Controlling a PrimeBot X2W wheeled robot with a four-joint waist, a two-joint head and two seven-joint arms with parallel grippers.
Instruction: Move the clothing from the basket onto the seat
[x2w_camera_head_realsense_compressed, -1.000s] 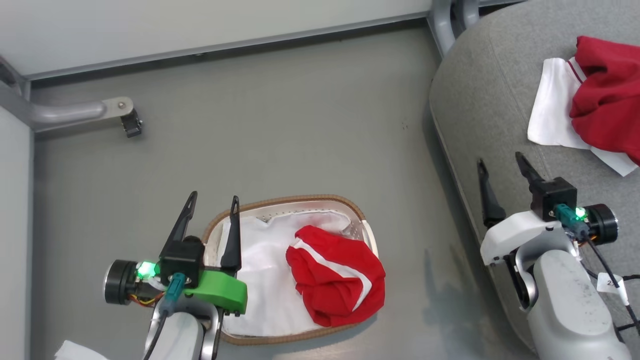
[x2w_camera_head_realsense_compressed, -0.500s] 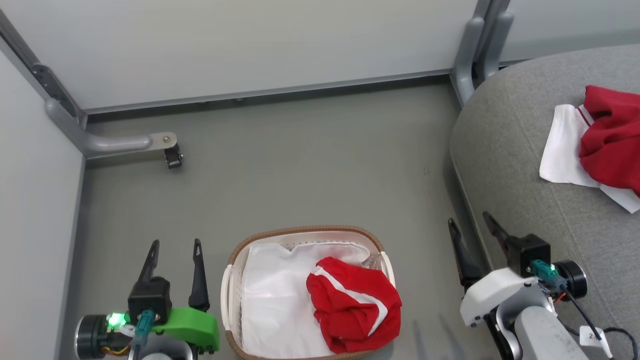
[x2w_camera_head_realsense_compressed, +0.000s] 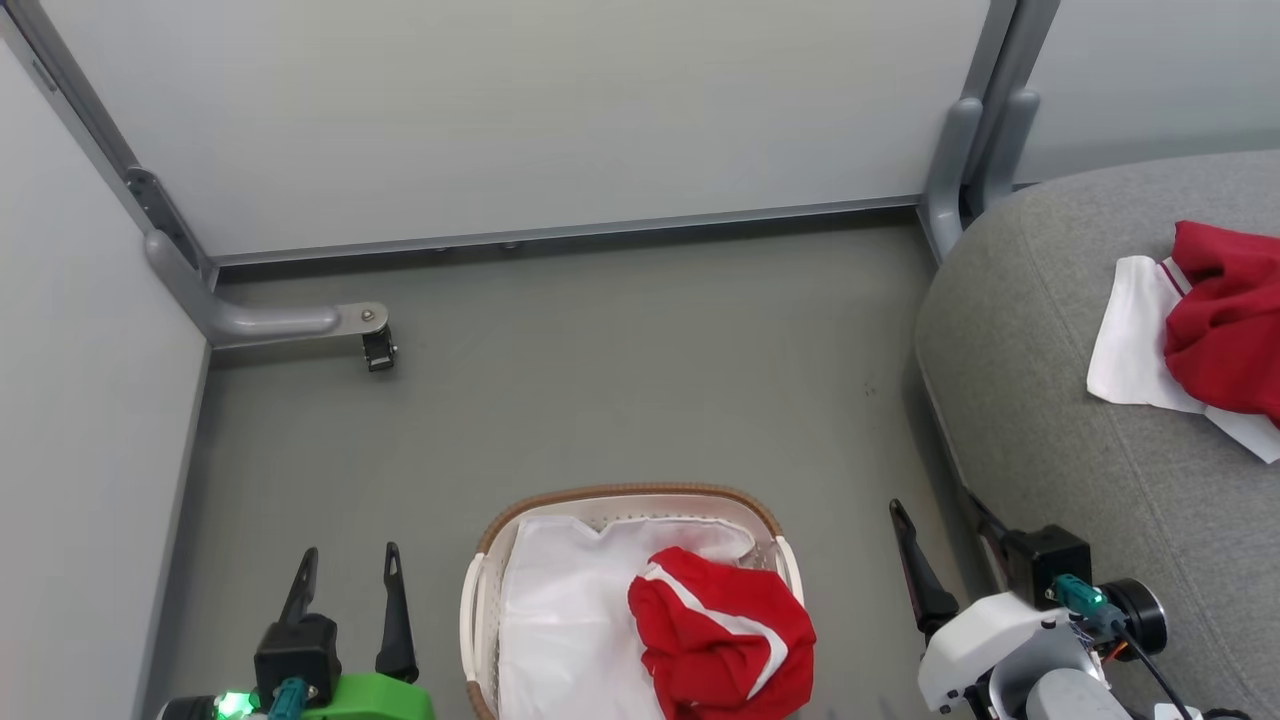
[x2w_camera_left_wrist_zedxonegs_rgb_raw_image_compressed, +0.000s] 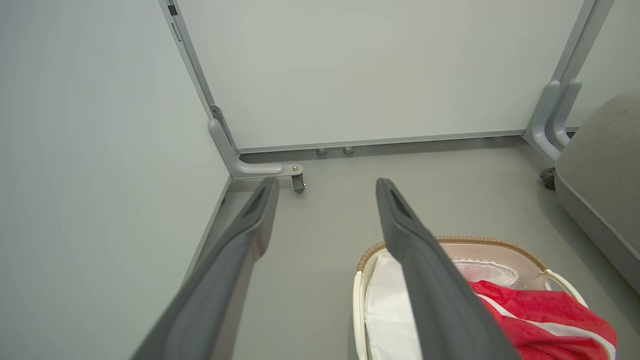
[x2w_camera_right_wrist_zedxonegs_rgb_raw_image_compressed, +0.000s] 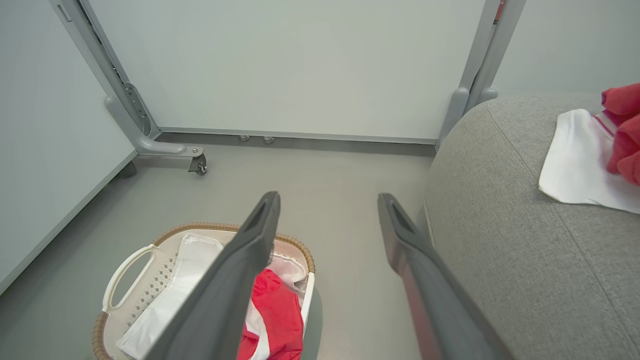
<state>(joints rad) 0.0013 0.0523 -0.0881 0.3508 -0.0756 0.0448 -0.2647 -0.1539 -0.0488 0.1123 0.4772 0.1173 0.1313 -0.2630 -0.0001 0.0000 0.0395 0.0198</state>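
The basket (x2w_camera_head_realsense_compressed: 620, 492) stands on the floor at the bottom centre of the head view, lined with a white sheet (x2w_camera_head_realsense_compressed: 570, 620). A red garment with a white stripe (x2w_camera_head_realsense_compressed: 720, 640) lies in its right half. More clothing rests on the grey seat (x2w_camera_head_realsense_compressed: 1050, 400) at the right: a red garment (x2w_camera_head_realsense_compressed: 1225, 340) on a white cloth (x2w_camera_head_realsense_compressed: 1130, 335). My left gripper (x2w_camera_head_realsense_compressed: 348, 555) is open and empty, left of the basket. My right gripper (x2w_camera_head_realsense_compressed: 935, 510) is open and empty, between the basket and the seat's edge. The wrist views show the left gripper (x2w_camera_left_wrist_zedxonegs_rgb_raw_image_compressed: 327, 182) and the right gripper (x2w_camera_right_wrist_zedxonegs_rgb_raw_image_compressed: 328, 197) spread wide above the floor.
Pale partition walls close the space at the back and left. A grey metal foot with a caster (x2w_camera_head_realsense_compressed: 378, 350) juts onto the floor at the back left. Another grey post (x2w_camera_head_realsense_compressed: 955, 170) stands at the seat's back corner. Grey floor (x2w_camera_head_realsense_compressed: 640, 380) lies open behind the basket.
The head camera has lifted, so everything sits lower in the picture. My left gripper has drawn back from over the basket's left rim. My right gripper has come off the seat's edge. Both stay open.
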